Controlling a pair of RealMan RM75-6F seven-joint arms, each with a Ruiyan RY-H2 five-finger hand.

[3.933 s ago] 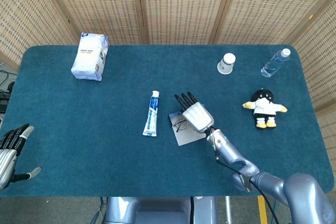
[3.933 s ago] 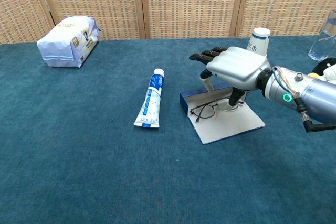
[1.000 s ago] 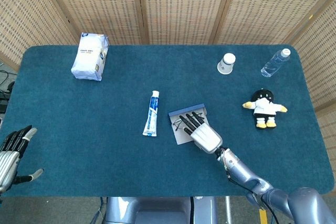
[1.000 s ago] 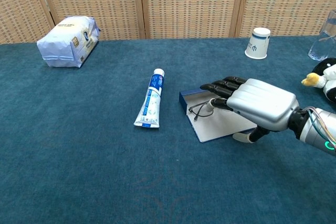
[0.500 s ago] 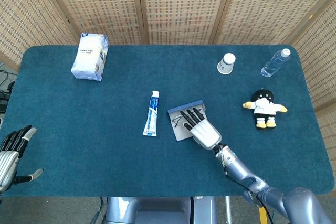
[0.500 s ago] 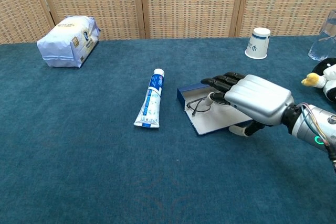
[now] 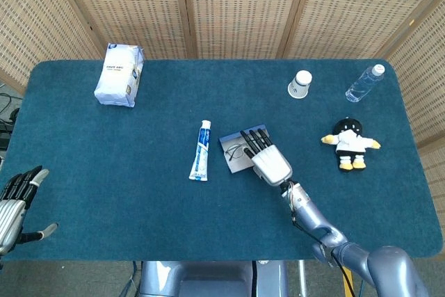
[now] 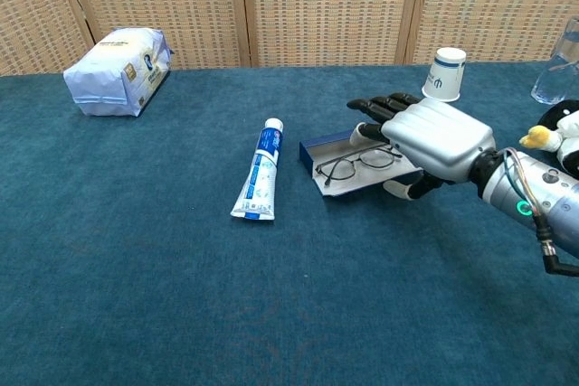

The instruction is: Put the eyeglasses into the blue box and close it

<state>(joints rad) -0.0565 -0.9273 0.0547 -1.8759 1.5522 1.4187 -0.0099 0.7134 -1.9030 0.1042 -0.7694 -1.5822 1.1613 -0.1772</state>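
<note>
Chest view gives you the side of the blue box that the head view hides: its low blue front wall, the white inner surface, and the eyeglasses lying on that surface with lenses toward the frame's left. Your right hand sits over the box's right part, dark fingers stretched flat above the far edge and the thumb curled under the near right corner; whether it truly grips the box I cannot tell, but the fingers are extended, not wrapped. From the head view you get the whole bench, and in the lower left corner your left hand, fingers spread and holding nothing, which the chest view does not show.

Against the frame half a second ago, the box has slid toward the frame's upper left and looks flatter in the chest view, and your right hand has moved up with it. The glasses have shifted further onto the white surface.

Eyeglasses lie with their long axis running roughly left to right in the chest view, slightly rising toward the right. Just left of the box lies the toothpaste tube, cap pointing away. A paper cup stands behind your hand; the white packet is upper left.
</note>
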